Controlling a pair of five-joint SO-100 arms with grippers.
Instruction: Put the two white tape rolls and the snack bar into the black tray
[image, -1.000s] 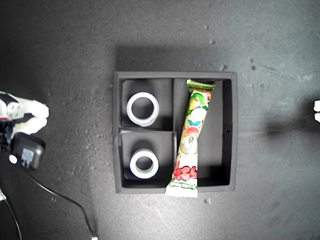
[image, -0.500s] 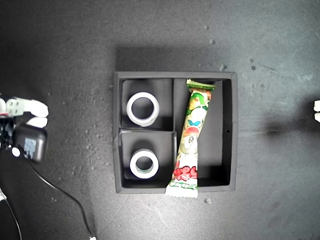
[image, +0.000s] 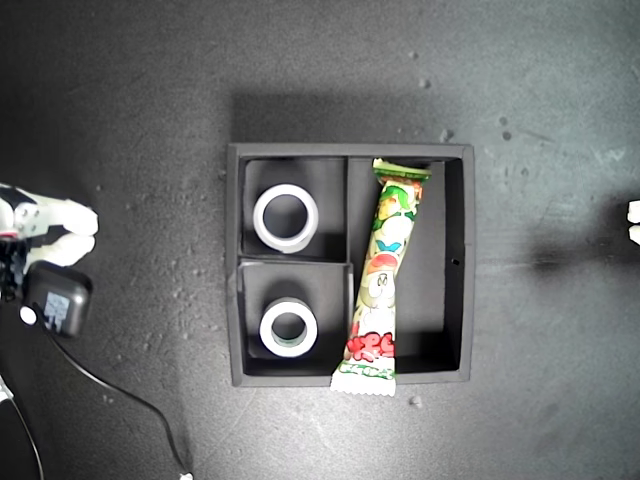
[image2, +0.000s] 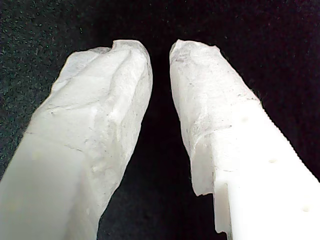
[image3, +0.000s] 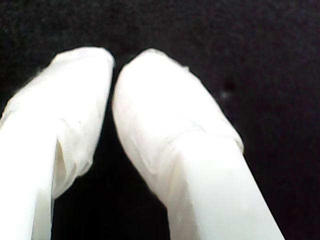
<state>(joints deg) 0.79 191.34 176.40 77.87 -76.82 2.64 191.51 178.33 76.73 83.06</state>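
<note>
All three items sit in the black tray (image: 455, 300); both pincers hold nothing.

In the exterior view, an arm's white pincer (image: 82, 230) sits at the left edge, apart from the tray, with a black cable (image: 130, 395) trailing on the tabletop (image: 120, 100); I cannot tell which arm it is. On the tray side nearer that pincer, the wider tape roll (image: 285, 218) lies flat in one small compartment and the green-cored tape roll (image: 288, 329) lies flat in the other. Farther from it, the snack bar (image: 380, 275) lies tilted in the long compartment, one crimped end overhanging the tray wall. Another white pincer tip (image: 634, 222) shows at the right edge, well apart from the tray. My first pincer (image2: 160, 50) has its tips slightly apart over bare tabletop. My second pincer (image3: 114, 62) has its tips nearly together.
</note>
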